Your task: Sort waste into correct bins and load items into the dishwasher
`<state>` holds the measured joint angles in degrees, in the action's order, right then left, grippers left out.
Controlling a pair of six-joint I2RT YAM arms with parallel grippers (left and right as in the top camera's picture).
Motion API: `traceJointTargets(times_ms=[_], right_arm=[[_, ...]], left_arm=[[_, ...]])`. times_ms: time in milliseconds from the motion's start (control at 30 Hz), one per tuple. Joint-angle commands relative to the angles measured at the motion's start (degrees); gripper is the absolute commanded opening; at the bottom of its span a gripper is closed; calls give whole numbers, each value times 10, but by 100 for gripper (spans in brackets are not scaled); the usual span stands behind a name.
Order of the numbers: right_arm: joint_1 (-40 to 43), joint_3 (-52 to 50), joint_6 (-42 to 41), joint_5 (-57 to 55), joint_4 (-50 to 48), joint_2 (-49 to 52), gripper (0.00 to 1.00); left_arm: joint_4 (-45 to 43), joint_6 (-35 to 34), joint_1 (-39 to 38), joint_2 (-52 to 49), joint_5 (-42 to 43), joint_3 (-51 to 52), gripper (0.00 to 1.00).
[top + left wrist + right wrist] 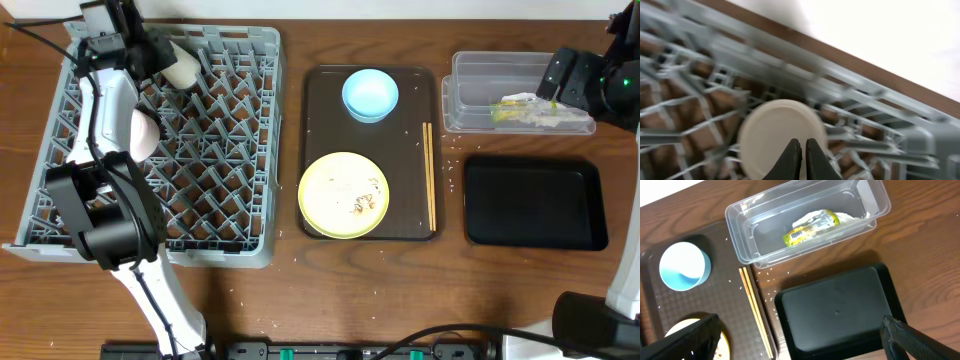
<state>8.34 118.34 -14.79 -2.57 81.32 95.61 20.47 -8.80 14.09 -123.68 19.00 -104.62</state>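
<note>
Shows the job partway: yellow-green snack wrapper (812,227) and white paper wad (846,217) in the clear tub (871,196). Has left fingers (790,160) shut, empty, near the white cup (774,129) in the grey dish rack (230,200), right fingers (685,337) spread wide. Leaves light blue bowl (370,93), crumb-strewn yellow plate (335,190), bare black tray (535,200).

left arm (112,115) reaches away from its base, elbow bent, left gripper (802,150) with fingers pressed nearly together (only a thin slit between), while right gripper (800,320) hangs spread wide.

Wooden table (290,30): grey dish rack (220,150) left, brown serving tray (400,150) centre, clear tub (470,75), black tray (535,200) right.
</note>
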Motion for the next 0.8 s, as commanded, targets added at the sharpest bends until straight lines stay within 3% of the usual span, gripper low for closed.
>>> traceJointTargets(times_ms=[0,233,267,333,467,767], right_arm=[[-1,0,7,-5,0,1,99],[-1,0,7,71,4,1,99],[-1,0,7,89,3,1,99],[-1,0,0,124,1,1,99],[-9,0,-15,192,-16,1,99],[-95,0,3,200,-40,13,99]], left_arm=[[0,-1,-5,52,69,-5,8],[33,-1,3,170,75,-5,9],[50,-1,8,196,74,-5,17],[82,-1,18,239,74,-5,45],[161,-1,44,315,74,-5,68],[419,-2,80,413,76,-5,79]])
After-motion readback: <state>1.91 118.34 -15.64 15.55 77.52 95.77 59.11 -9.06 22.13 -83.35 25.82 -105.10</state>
